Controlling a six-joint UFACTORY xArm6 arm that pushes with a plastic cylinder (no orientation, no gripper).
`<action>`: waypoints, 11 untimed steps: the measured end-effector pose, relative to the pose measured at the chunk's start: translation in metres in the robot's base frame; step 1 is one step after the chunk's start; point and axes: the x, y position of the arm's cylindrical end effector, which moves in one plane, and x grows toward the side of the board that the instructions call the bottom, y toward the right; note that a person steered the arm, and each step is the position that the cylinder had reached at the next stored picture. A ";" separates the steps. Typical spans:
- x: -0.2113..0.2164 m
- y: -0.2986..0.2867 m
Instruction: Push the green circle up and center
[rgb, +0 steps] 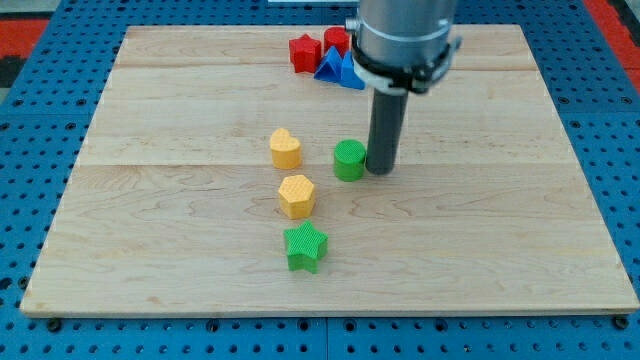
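Note:
The green circle (349, 160) sits near the middle of the wooden board (180, 250). My tip (381, 171) rests on the board right beside the circle's right side, touching it or nearly so. The rod rises from there to the arm's grey body at the view's top.
A yellow heart block (285, 148) lies left of the circle, a yellow hexagon (296, 195) below it, and a green star (306, 247) lower still. A red block (305, 52), another red block (336, 40) and a blue block (338, 68) cluster at the view's top, partly hidden by the arm.

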 end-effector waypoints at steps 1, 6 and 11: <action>-0.051 -0.001; 0.054 0.008; -0.053 0.041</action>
